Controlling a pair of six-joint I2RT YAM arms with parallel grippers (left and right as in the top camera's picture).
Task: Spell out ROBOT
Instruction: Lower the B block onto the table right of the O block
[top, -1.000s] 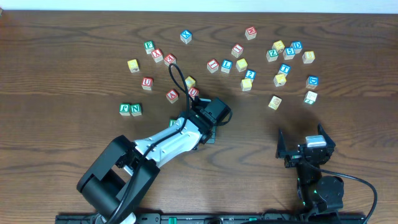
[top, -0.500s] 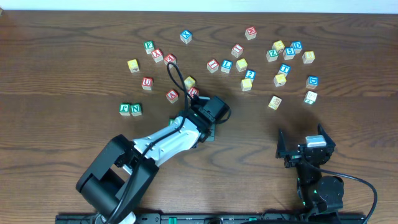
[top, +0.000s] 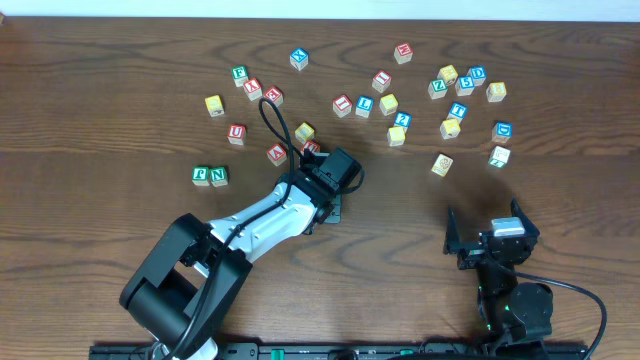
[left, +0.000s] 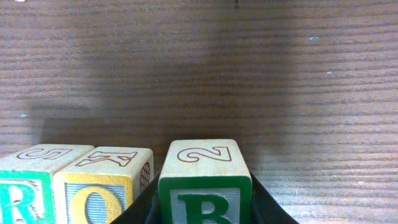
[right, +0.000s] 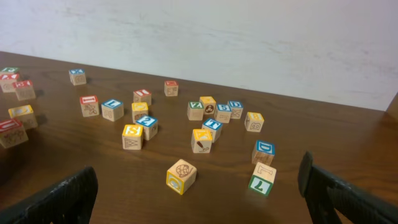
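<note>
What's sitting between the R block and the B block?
The yellow O block sits between them, close beside the R block, with a small gap before the B block. The left wrist view shows it.

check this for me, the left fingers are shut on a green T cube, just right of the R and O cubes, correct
Not quite. The cube between the left fingers is a green B cube, not a T. The left wrist view shows it, just right of the R cube and the O cube.
</note>
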